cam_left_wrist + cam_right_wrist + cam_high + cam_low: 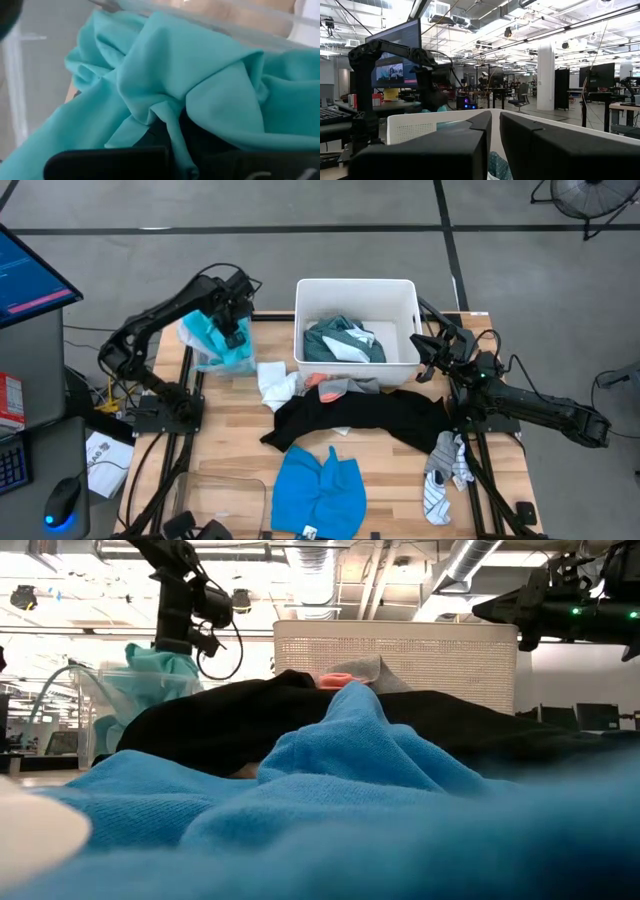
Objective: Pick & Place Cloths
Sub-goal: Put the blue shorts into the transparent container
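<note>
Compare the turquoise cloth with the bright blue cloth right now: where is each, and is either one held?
The turquoise cloth is bunched up at the table's far left, in a clear bin; the bright blue cloth lies spread flat at the near edge. The left gripper is shut on the turquoise cloth; nothing touches the bright blue cloth. Turquoise is paler and greener. Both are soft and outside the white tub.

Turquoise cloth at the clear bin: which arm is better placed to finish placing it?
Left. The left pincer is shut on the turquoise cloth at the clear bin; the right pincer hangs empty beside the white tub.
</note>
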{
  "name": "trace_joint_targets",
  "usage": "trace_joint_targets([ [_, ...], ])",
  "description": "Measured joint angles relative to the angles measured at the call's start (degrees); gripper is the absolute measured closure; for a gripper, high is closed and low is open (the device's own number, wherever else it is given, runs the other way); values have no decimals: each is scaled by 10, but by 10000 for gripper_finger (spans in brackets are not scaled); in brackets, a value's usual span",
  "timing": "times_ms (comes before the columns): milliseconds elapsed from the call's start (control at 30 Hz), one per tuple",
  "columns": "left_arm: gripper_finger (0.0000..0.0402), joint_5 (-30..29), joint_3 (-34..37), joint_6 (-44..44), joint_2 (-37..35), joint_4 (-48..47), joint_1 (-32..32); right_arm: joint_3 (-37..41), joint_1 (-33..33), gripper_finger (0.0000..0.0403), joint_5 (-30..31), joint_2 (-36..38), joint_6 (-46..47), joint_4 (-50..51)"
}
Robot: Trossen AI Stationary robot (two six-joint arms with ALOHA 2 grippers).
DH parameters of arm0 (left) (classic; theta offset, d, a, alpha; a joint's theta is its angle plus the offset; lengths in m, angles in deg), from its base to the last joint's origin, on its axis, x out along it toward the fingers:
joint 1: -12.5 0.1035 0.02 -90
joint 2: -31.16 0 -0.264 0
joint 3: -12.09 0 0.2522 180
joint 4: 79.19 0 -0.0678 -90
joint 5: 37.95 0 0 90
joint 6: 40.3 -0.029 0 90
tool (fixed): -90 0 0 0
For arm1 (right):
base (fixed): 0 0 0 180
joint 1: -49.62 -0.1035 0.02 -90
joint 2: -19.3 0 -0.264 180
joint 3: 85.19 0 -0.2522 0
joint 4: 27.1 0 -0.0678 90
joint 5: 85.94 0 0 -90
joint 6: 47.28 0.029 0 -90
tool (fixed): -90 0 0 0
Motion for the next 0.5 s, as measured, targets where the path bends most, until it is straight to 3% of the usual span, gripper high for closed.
trace_joint_targets([
  [333, 402, 40, 45, -35, 16, 68, 33, 0, 0, 365, 0, 0, 0, 0],
  [500, 402, 69, 60, 30, 15, 72, 54, 0, 0, 365, 0, 0, 0, 0],
])
